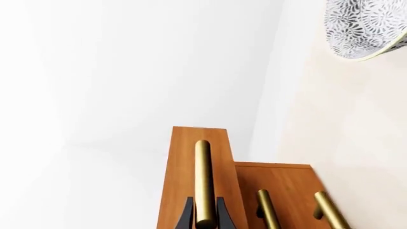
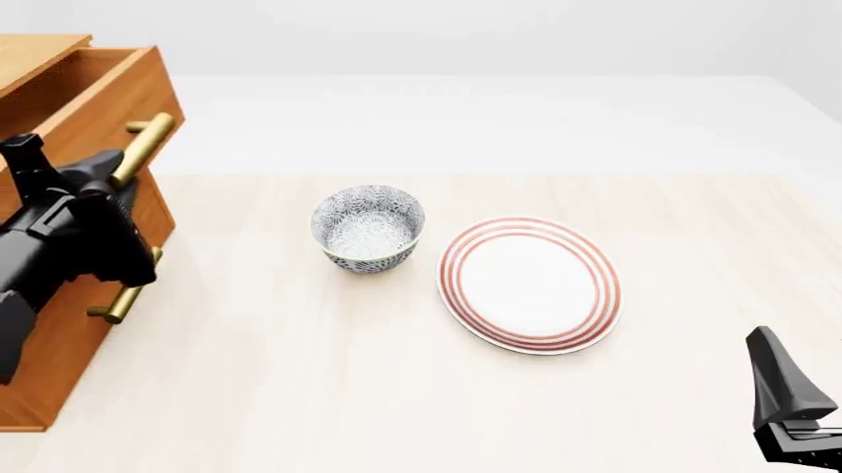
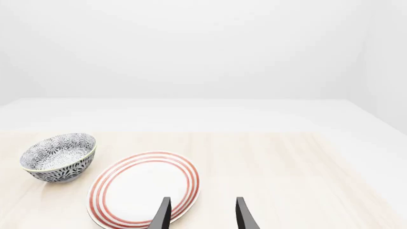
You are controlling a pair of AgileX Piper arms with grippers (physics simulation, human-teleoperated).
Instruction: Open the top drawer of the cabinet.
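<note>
At the table's (image 2: 394, 394) left edge, the top drawer (image 2: 99, 94) of the cabinet (image 2: 53, 365) is seen drawn partly out, its brass handle (image 1: 203, 181) clamped between the fingers of the left gripper (image 1: 204, 214). The right gripper (image 3: 201, 214) is held apart, idle, near the plate (image 2: 529, 284). A skewed pull could let the handle slip free or drag the cabinet toward the bowl (image 2: 369, 229).

A pale, light-wood-grain table (image 2: 329, 394) filled the near ground under soft, even light that cast only faint shadows, and beyond the table's far edge a plain white floor ran back to bare white walls (image 3: 190, 43), which met in a dim corner.
</note>
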